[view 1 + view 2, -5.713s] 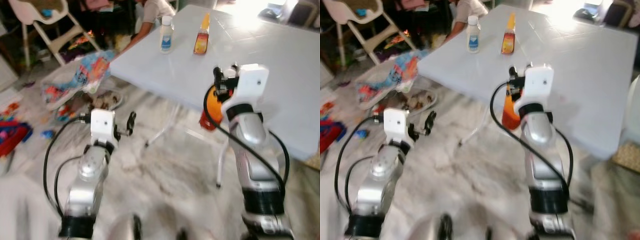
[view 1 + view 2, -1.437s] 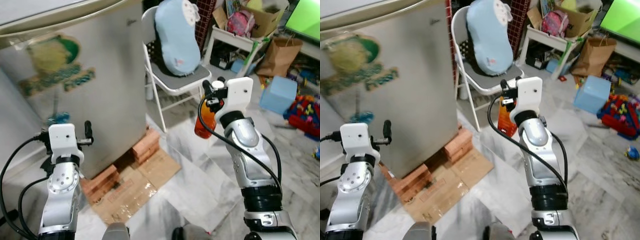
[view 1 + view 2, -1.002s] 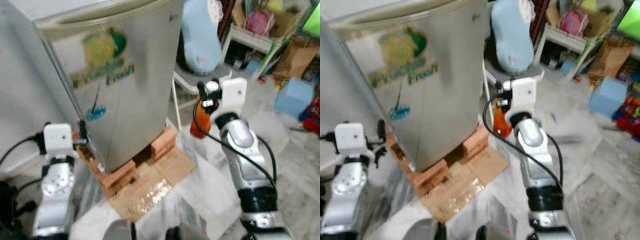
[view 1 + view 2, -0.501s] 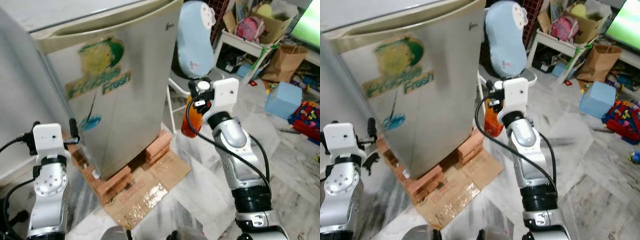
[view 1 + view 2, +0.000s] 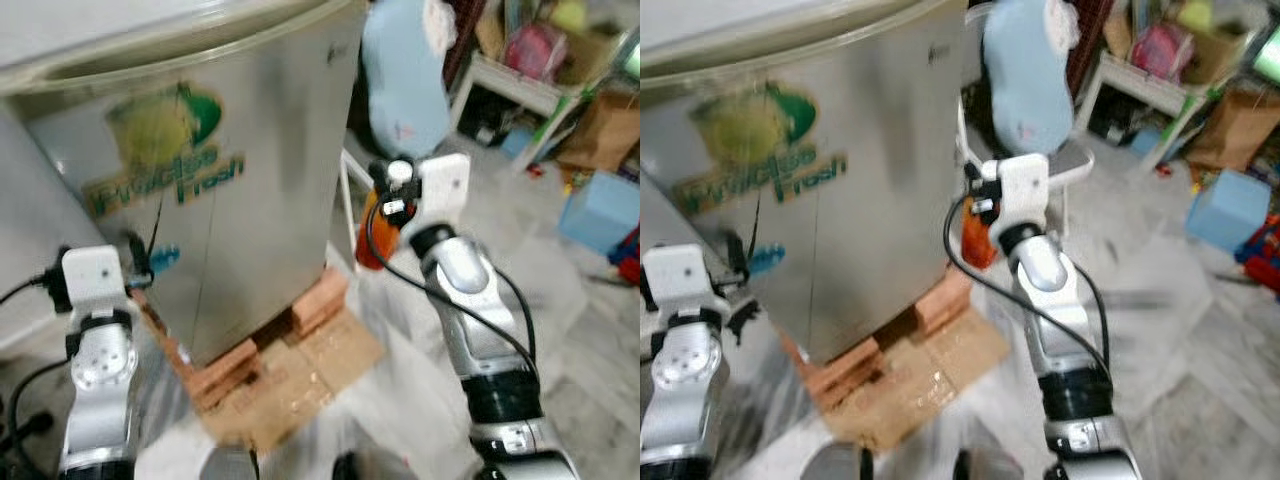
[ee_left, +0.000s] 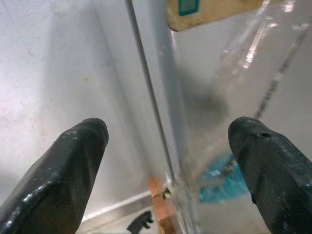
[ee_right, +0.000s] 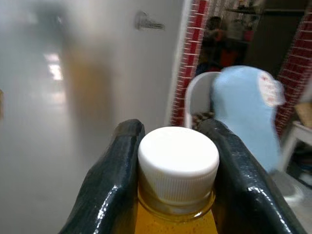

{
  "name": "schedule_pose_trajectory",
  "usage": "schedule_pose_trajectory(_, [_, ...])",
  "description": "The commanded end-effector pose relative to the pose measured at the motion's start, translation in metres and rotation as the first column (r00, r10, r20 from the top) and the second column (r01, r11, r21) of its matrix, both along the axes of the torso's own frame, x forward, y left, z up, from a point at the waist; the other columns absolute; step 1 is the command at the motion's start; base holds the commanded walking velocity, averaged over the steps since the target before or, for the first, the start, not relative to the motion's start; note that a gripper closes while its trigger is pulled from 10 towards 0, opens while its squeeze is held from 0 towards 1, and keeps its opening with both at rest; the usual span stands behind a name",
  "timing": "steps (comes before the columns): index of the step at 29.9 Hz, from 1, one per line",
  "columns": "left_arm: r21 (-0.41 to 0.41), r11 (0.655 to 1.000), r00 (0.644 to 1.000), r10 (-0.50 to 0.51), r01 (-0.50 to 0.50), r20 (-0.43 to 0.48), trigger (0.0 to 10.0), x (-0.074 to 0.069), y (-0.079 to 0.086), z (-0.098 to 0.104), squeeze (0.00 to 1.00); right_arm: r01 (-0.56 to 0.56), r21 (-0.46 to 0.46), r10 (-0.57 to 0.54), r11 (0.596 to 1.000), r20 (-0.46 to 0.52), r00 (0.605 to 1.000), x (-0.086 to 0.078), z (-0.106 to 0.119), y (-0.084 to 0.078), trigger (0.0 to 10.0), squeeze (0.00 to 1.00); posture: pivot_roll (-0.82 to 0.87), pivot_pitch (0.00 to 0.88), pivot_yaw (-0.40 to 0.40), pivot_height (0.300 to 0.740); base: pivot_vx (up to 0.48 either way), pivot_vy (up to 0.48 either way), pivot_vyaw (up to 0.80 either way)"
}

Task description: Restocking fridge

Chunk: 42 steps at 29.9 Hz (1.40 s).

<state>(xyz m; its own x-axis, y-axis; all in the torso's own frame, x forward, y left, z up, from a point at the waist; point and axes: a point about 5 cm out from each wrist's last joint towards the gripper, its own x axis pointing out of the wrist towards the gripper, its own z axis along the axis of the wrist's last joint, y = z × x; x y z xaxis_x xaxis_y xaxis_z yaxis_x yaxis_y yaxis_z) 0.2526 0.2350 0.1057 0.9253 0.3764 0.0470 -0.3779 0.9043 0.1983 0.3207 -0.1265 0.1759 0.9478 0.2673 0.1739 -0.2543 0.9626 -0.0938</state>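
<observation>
A clear plastic bottle of orange liquid with a white ribbed screw cap (image 7: 178, 163) stands upright between the two black fingers (image 7: 113, 190), its neck clamped, cap level with their tips. Beyond the fingertips stands a closed silver metal fridge with a green-and-yellow door sticker (image 5: 220, 190), raised on red bricks.

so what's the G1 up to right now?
It's standing at the closed fridge, which sits on bricks. The right claw is shut on an orange bottle with a white cap, held beside the fridge. The left claw is open, lined up on the door's edge. Nothing is stocked yet.
</observation>
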Motion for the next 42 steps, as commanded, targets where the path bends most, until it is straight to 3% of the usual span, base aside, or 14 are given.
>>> schedule_pose_trajectory(1, [0.01,1.0,1.0,0.014,-0.014,-0.006,10.0,-0.001,0.002,0.0,0.0,0.009,0.007,-0.009,1.0,0.028,1.0,0.0,0.007,-0.003,10.0,0.0,0.06,0.09,-0.064,0.74,0.0,0.0,0.0])
schedule_pose_trajectory(4, [-0.002,1.0,1.0,0.002,-0.002,-0.009,10.0,-0.001,0.002,-0.001,0.0,0.008,0.008,-0.008,1.0,0.027,1.0,0.0,0.007,-0.003,10.0,0.0,0.06,0.09,-0.064,0.74,0.0,0.0,0.0])
schedule_pose_trajectory(7, [-0.059,0.996,0.997,-0.074,0.072,-0.021,10.0,0.009,-0.001,-0.003,0.0,0.008,0.008,-0.008,1.0,0.026,1.0,0.0,0.007,-0.002,10.0,0.0,0.05,0.092,-0.066,0.74,0.0,0.0,0.0])
schedule_pose_trajectory(18, [-0.061,0.997,0.998,-0.053,0.052,-0.017,10.0,0.041,0.014,0.003,0.0,0.016,0.002,-0.016,1.0,0.024,1.0,-0.001,0.007,-0.004,10.0,0.0,0.04,0.093,-0.074,0.74,0.0,0.0,0.0])
schedule_pose_trajectory(20, [-0.088,0.992,0.995,-0.094,0.091,-0.028,10.0,0.055,0.011,0.003,0.0,0.019,-0.001,-0.019,1.0,0.027,0.999,-0.001,0.008,-0.005,10.0,0.0,0.03,0.089,-0.069,0.74,0.0,0.0,0.0])
schedule_pose_trajectory(25, [-0.115,0.985,0.99,-0.136,0.131,-0.032,10.0,0.065,0.004,0.002,0.0,0.026,-0.001,-0.026,1.0,0.034,0.999,0.0,0.011,-0.006,10.0,0.0,0.02,0.089,-0.067,0.74,0.0,0.0,0.0])
schedule_pose_trajectory(28, [-0.151,0.968,0.978,-0.207,0.199,-0.038,10.0,0.067,-0.008,-0.002,0.0,0.031,-0.002,-0.031,1.0,0.034,0.999,-0.001,0.01,-0.007,10.0,0.0,0.02,0.087,-0.062,0.74,0.0,0.0,0.0])
schedule_pose_trajectory(30, [-0.173,0.947,0.959,-0.281,0.271,-0.034,10.0,0.065,-0.019,-0.007,0.0,0.033,-0.004,-0.032,0.999,0.031,0.999,-0.001,0.009,-0.007,10.0,0.0,0.02,0.089,-0.062,0.74,0.0,0.0,0.0])
schedule_pose_trajectory(32, [-0.211,0.904,0.922,-0.386,0.372,-0.03,10.0,0.061,-0.031,-0.012,0.0,0.034,-0.006,-0.033,0.999,0.031,0.999,-0.002,0.009,-0.007,10.0,0.0,0.02,0.089,-0.062,0.74,0.0,0.0,0.0])
schedule_pose_trajectory(33, [-0.211,0.904,0.922,-0.386,0.372,-0.03,10.0,0.061,-0.031,-0.012,0.0,0.034,-0.006,-0.033,0.999,0.031,0.999,-0.002,0.009,-0.007,10.0,0.0,0.02,0.089,-0.062,0.74,0.0,0.0,0.0])
schedule_pose_trajectory(35, [-0.256,0.819,0.845,-0.535,0.514,-0.014,10.0,0.053,-0.05,-0.014,0.0,0.062,-0.021,-0.061,0.998,0.034,0.998,-0.002,0.008,-0.01,10.0,0.0,0.02,0.089,-0.064,0.74,0.0,0.0,0.0])
schedule_pose_trajectory(36, [-0.256,0.819,0.845,-0.535,0.514,-0.014,10.0,0.053,-0.05,-0.014,0.0,0.062,-0.021,-0.061,0.998,0.034,0.998,-0.002,0.008,-0.01,10.0,0.0,0.02,0.089,-0.064,0.74,0.0,0.0,0.0])
schedule_pose_trajectory(39, [-0.281,0.742,0.77,-0.638,0.608,-0.019,10.0,0.044,-0.064,-0.015,0.0,0.083,-0.029,-0.082,0.996,0.033,0.996,-0.001,0.008,-0.013,10.0,0.0,0.03,0.089,-0.065,0.74,0.0,0.0,0.0])
schedule_pose_trajectory(42, [-0.294,0.688,0.715,-0.699,0.664,-0.022,10.0,0.038,-0.075,-0.015,0.0,0.099,-0.033,-0.098,0.995,0.035,0.995,-0.001,0.008,-0.015,10.0,0.0,0.03,0.085,-0.063,0.74,0.0,0.0,0.0])
